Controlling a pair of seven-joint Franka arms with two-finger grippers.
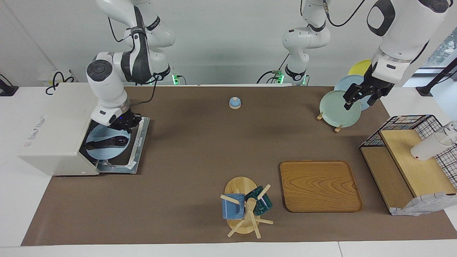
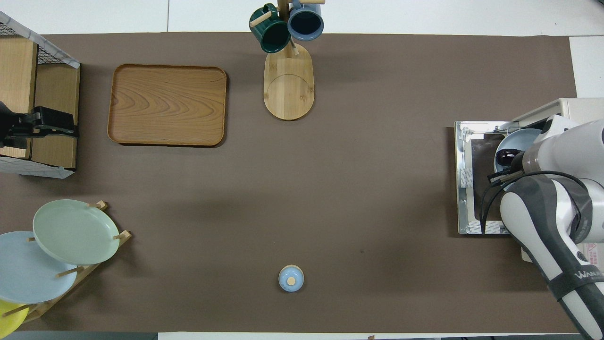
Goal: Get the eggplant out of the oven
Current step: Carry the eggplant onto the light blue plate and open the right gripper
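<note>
The cream-white oven (image 1: 53, 132) stands at the right arm's end of the table, its door (image 1: 140, 141) folded down flat. The dark purple eggplant (image 1: 107, 142) lies on a light blue plate (image 1: 98, 154) in the oven's mouth. It also shows in the overhead view (image 2: 506, 156) on the plate (image 2: 524, 138), partly hidden by the arm. My right gripper (image 1: 125, 125) is closed at the plate's rim nearer the door. My left gripper (image 1: 360, 100) hangs open and empty in the air near the wire shelf.
A blue bell (image 1: 234, 102) sits mid-table near the robots. A wooden tray (image 1: 319, 185) and a mug tree (image 1: 246, 207) with two mugs lie farther out. A plate rack (image 1: 339, 109) and a wire shelf (image 1: 410, 160) with a white cup (image 1: 430, 146) stand at the left arm's end.
</note>
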